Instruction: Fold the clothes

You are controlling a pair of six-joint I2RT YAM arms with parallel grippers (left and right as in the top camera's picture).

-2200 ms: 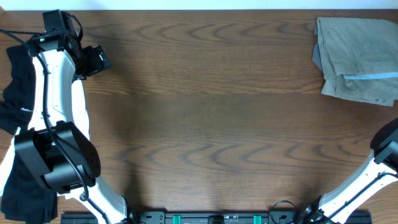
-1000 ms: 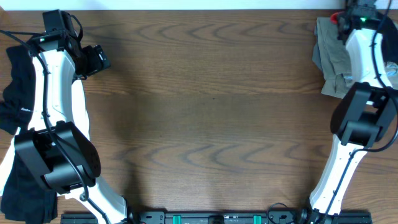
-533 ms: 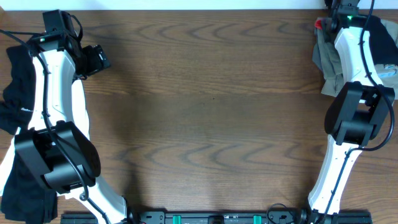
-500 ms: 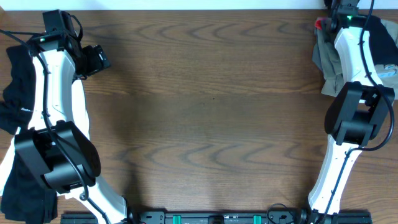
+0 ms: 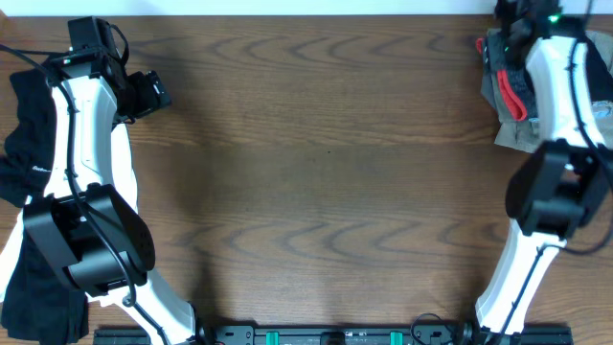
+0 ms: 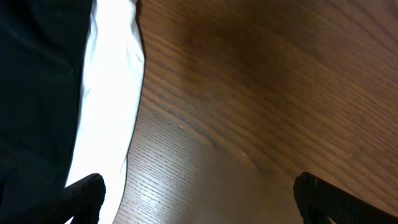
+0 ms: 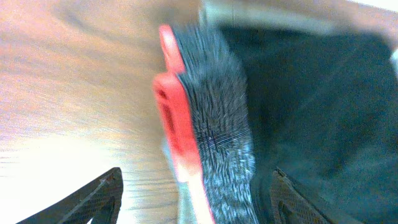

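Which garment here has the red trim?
The black pants at the far-right corner, atop the taupe garment; its grey waistband is red-edged. The black garments at left show none.

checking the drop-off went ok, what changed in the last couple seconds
The right arm swung from the near right corner to the far right, bringing the black pants with grey, coral-red-edged waistband onto the folded taupe cloth garment. The right gripper opened and let them go. The left arm, open left gripper and the black clothes pile at left stayed put.
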